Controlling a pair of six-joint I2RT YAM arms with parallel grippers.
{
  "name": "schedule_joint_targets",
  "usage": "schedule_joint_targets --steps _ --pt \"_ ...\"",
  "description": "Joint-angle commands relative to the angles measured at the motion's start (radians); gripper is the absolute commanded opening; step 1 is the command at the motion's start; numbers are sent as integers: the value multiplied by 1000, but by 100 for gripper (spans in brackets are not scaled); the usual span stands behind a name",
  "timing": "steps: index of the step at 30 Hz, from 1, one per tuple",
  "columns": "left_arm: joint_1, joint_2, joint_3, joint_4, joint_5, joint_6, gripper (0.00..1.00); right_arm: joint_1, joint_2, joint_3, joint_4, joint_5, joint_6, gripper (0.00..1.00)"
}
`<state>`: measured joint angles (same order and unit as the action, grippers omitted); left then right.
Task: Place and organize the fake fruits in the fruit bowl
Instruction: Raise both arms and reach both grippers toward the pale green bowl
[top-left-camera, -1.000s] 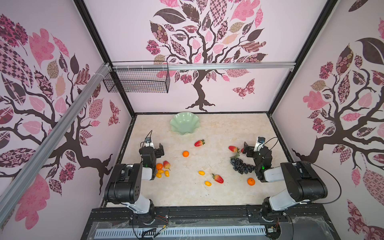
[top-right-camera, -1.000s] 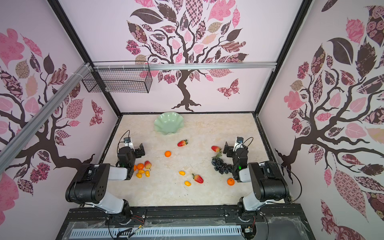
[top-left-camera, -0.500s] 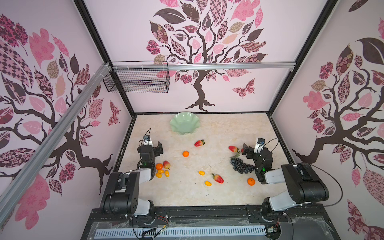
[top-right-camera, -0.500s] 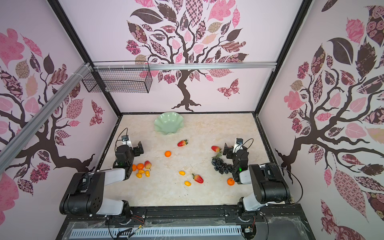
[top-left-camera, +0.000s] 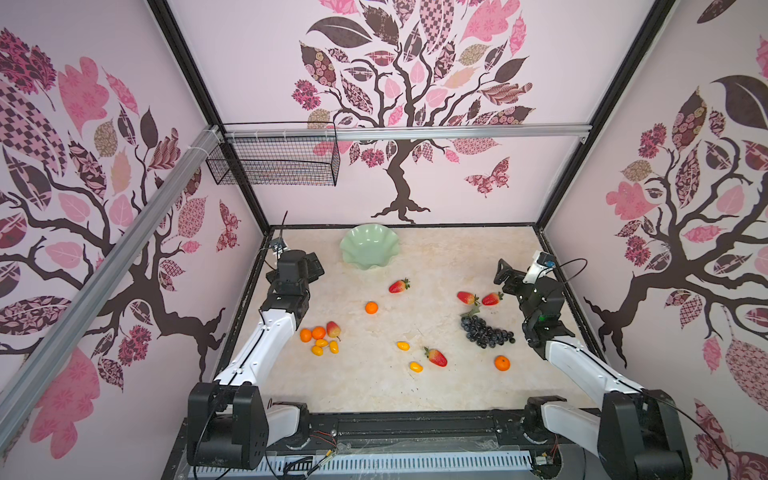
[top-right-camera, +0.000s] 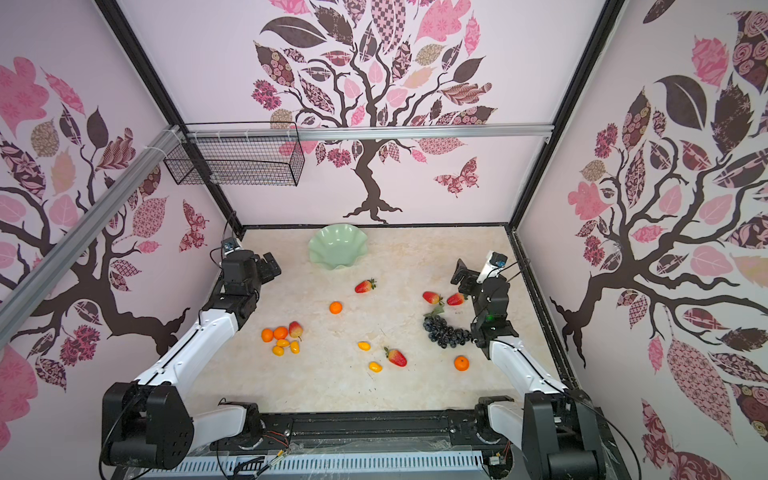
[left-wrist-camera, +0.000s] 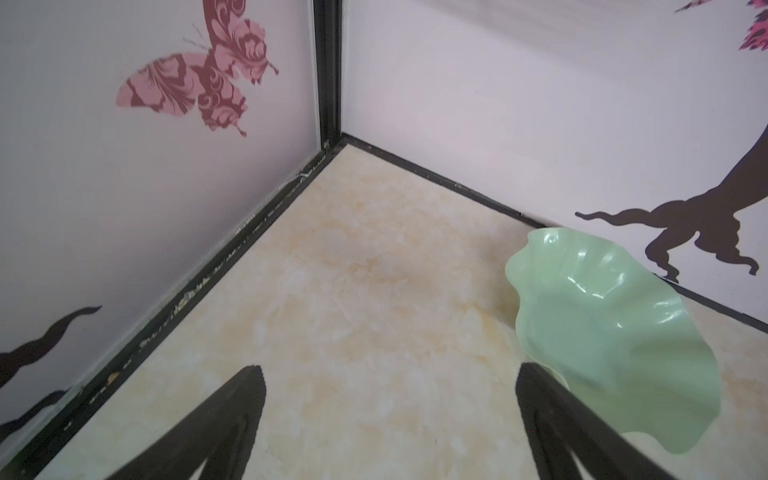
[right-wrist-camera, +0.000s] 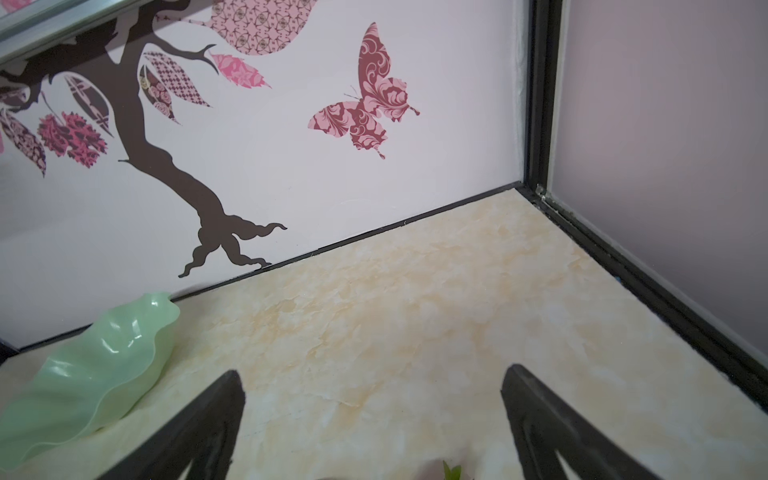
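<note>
The beige marbled tabletop (top-left-camera: 374, 386) bears the fruit bowl (top-left-camera: 369, 248), strawberries (top-left-camera: 398, 286), oranges (top-left-camera: 371, 307), a pear (top-left-camera: 333, 329) and grapes (top-left-camera: 486, 332).

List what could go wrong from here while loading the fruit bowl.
1. The two strawberries near the open right tool lie close together; grabbing one may knock the other.
2. The oranges, pear and small ovals beside the left arm are packed tight; a pick there could scatter them.
3. The fruit bowl looks shallow; round fruit may roll out.
</note>
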<state>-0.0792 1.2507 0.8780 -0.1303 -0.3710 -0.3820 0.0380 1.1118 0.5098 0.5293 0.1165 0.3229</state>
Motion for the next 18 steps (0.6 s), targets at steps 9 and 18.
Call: schedule_joint_targets --steps 9,18 --pt "-14 124 153 -171 482 -116 98 4 78 148 -382 -301 293 99" --pt "-23 221 207 -152 716 -114 98 197 312 330 -455 -289 352 88"
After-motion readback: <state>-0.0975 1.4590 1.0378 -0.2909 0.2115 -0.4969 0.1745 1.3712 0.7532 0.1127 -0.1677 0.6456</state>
